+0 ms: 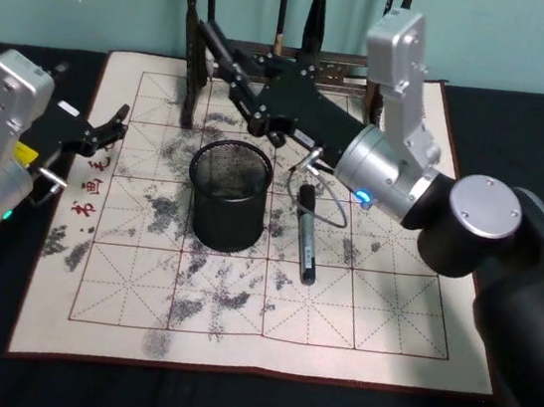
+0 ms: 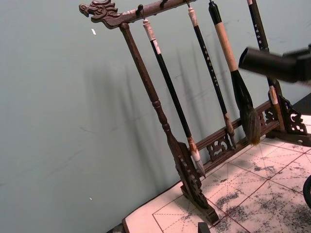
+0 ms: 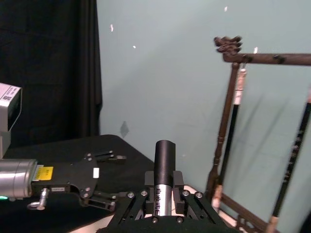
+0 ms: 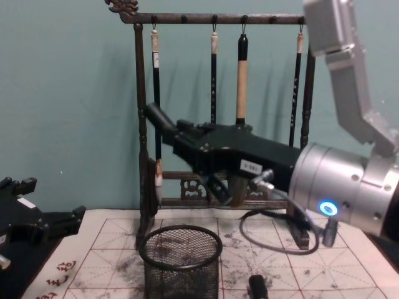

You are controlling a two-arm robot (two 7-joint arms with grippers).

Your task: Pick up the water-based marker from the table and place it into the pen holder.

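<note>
The right gripper reaches out over the far half of the cream mat, its jaws clamped on the water-based marker. The marker is off the surface, gripped low on its silver barrel with the black capped end sticking out well past the jaws. In the chest view it sits above the pen holder and slants up toward the far left, nearer level than upright. The holder stands upright near the middle of the mat. 1 spare marker lies flat just to its right, apart from it.

The left gripper is parked at the left edge of the mat, jaws spread open and holding nothing.

The main risk I see is the marker's angle. Let go like this, it would likely land across the rim and roll off onto the mat, so the wrist has to tip it nose-down first. That turn happens close to the brush rack, and the protruding end could clip a post or 1 of the 4 hanging brushes. The mesh cup looks light, so a low or off-centre descent could knock it over or shove it into the spare marker.
</note>
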